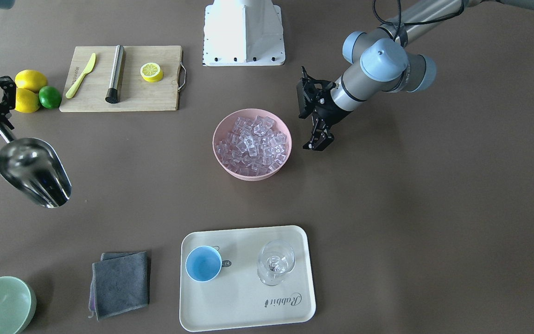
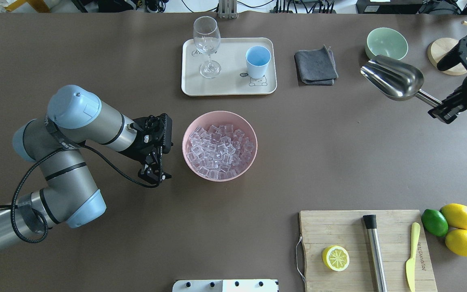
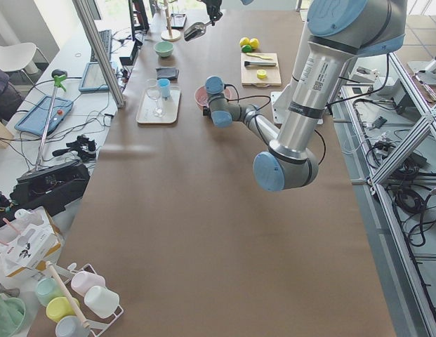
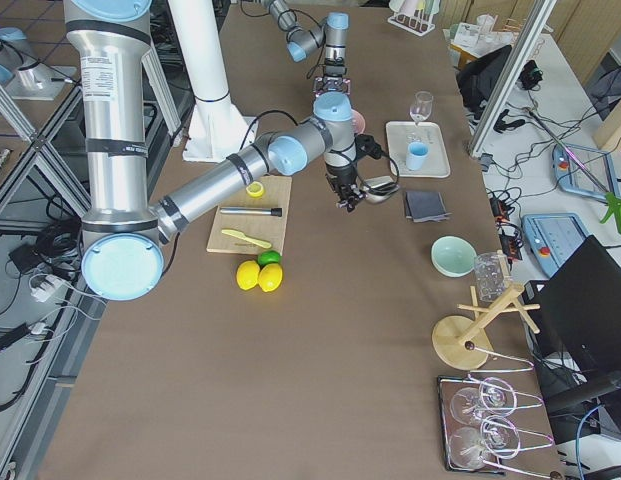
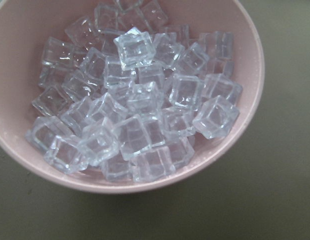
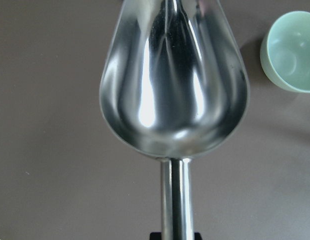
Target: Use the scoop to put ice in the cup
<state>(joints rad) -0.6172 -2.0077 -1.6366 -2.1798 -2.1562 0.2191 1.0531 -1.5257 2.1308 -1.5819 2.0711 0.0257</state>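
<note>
The ice (image 2: 219, 151) is a heap of clear cubes in a pink bowl (image 2: 189, 160) at mid-table, filling the left wrist view (image 5: 140, 110). The light-blue cup (image 2: 258, 61) stands upright on a cream tray (image 2: 229, 83); its blue inside (image 1: 203, 263) looks bare. My right gripper (image 2: 439, 108) is shut on the handle of the steel scoop (image 2: 393, 77), held in the air far to the bowl's right. The scoop's trough (image 6: 174, 85) holds nothing. My left gripper (image 2: 154, 175) hangs just left of the pink bowl, fingers wide open and holding nothing.
A wine glass (image 2: 207, 44) shares the tray with the cup. A grey cloth (image 2: 315, 65) and a pale green bowl (image 2: 386, 42) lie near the scoop. A cutting board (image 2: 339, 231) with muddler (image 2: 375, 251), knife and lemon half sits near the robot, lemons and a lime beside it.
</note>
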